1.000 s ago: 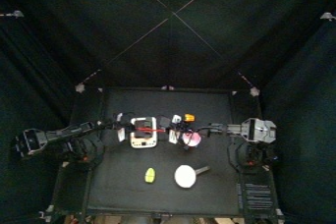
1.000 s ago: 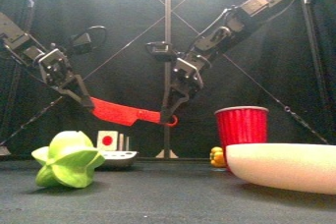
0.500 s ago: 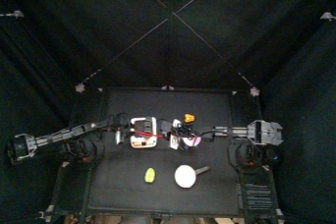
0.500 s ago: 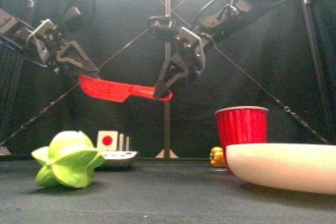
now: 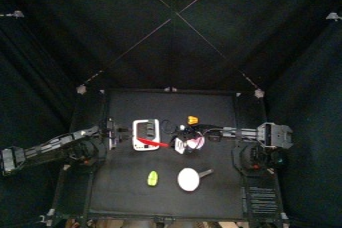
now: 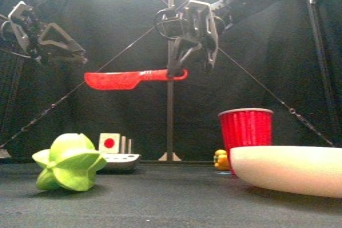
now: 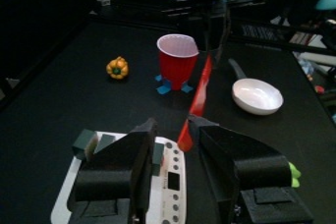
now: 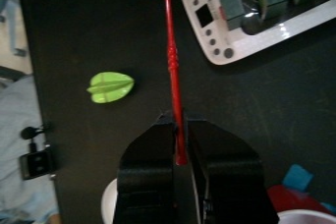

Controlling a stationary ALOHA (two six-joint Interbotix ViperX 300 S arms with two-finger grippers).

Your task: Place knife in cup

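Observation:
The red knife (image 6: 131,77) hangs level in the air, high above the table. My right gripper (image 6: 178,69) is shut on one end of it; the right wrist view shows the knife (image 8: 170,41) running straight out from the shut jaws (image 8: 174,130). My left gripper (image 6: 60,52) is open and stands apart from the knife's other end. In the left wrist view the knife (image 7: 197,98) shows beyond my open left gripper (image 7: 184,138). The cup (image 6: 245,130), red from the side, stands upright lower right of the knife. From above the cup (image 5: 195,144) sits just right of the knife (image 5: 160,143).
A white tray (image 5: 144,134) lies under the left gripper. A large white dish (image 6: 287,169) is at the front right. A green star-shaped fruit (image 6: 70,162) is at the front left. A small orange object (image 6: 222,159) sits beside the cup.
The knife has risen and turned level. My left gripper has let go of it and drawn back to the left. My right gripper still holds it.

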